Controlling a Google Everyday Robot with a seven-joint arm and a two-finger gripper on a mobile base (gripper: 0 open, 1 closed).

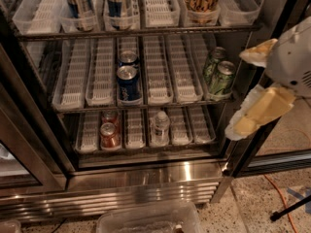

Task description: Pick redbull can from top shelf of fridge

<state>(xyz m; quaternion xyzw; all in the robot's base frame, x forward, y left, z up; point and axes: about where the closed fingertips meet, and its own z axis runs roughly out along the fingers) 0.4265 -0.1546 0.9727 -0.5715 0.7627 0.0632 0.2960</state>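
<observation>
hand [253, 84]: right of fridge [146, 176], outside it, fingers spread, empty
redbull can [80, 6]: upright in a left lane of top shelf [160, 32], well apart from hand

Shop or canteen corner — commercial drinks fridge [146, 176], wire racks [160, 102], terrazzo floor [252, 208], jaws at right.
</observation>
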